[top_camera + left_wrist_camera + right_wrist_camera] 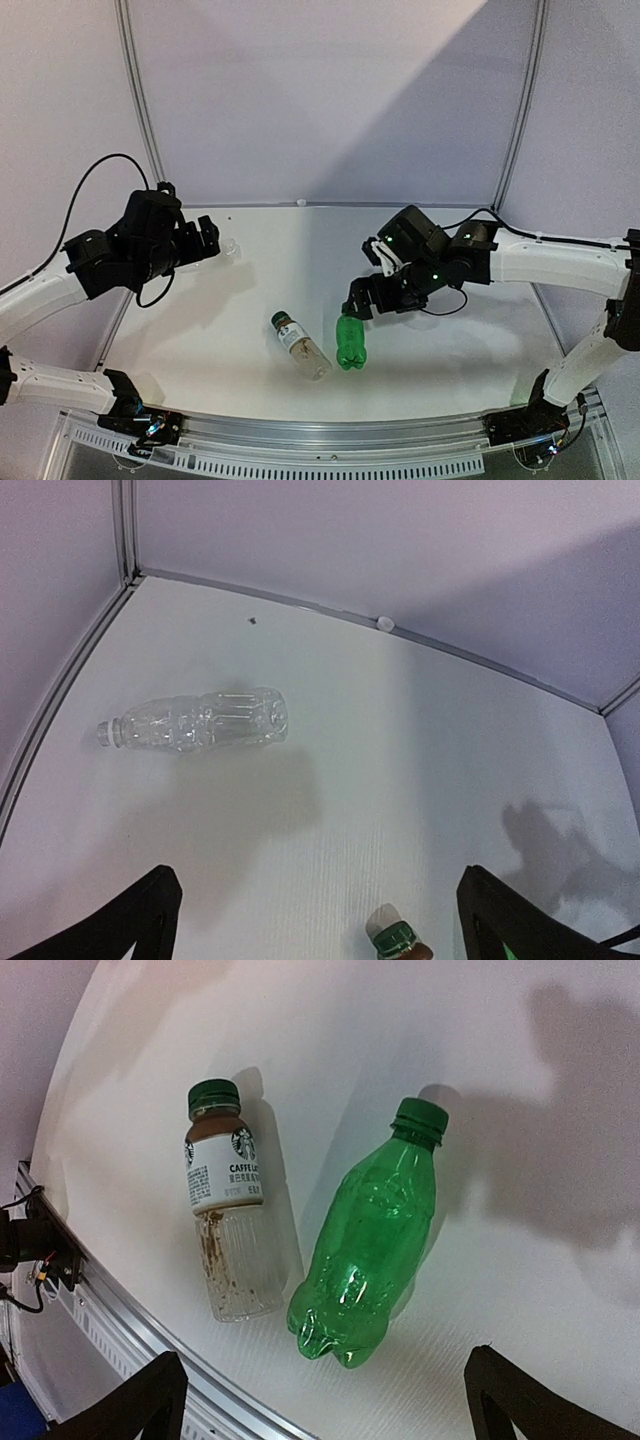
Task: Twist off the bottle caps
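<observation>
the green bottle [365, 1250] mid-frame looks light and slippery; you hold its body, twist its cap [420, 1115]. left gripper [318, 900] and right gripper [327, 1380] stand wide, empty.

Built from white tubular links [545, 262] and black joint housings [140, 245]. Fitted with black two-finger ends: left claw [213, 240], right claw [358, 303]. Wired externally with thin black cables [118, 155]. Marked by green indicator lights [436, 277] on right wrist.
</observation>
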Tool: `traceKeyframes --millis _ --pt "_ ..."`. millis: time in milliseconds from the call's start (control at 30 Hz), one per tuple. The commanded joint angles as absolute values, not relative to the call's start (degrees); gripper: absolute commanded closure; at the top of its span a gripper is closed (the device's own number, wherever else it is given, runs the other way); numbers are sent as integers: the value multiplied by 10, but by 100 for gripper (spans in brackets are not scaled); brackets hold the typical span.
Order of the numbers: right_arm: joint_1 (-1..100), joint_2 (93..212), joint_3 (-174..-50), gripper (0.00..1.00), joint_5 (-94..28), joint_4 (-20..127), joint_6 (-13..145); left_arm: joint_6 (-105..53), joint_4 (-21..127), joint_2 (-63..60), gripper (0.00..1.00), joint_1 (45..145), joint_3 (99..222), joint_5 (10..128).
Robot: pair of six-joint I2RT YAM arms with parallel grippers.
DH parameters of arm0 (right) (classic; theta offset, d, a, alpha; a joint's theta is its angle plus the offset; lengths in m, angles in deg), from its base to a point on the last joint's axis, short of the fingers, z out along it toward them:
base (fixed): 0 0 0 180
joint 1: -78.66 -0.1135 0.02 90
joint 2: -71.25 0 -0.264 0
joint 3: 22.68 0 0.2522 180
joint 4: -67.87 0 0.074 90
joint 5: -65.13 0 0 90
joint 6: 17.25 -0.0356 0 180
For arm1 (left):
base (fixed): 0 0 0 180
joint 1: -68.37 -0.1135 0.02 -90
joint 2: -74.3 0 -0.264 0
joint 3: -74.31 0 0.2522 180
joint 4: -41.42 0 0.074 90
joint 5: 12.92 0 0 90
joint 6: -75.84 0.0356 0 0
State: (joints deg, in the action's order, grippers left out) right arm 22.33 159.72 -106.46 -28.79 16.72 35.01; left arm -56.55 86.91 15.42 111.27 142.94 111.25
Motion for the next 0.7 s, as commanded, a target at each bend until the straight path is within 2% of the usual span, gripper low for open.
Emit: traceKeyframes --millis 0,333,667 --pt "197 1637 -1097 1 -302 108 261 -591 951 134 1 1119 1474 1075" --pt "164 1711 -1132 1 -252 118 160 -582 966 83 1 1118 1542 973" --pt "159 1762 -1141 2 -164 124 88 -557 979 132 1 1118 1535 925"
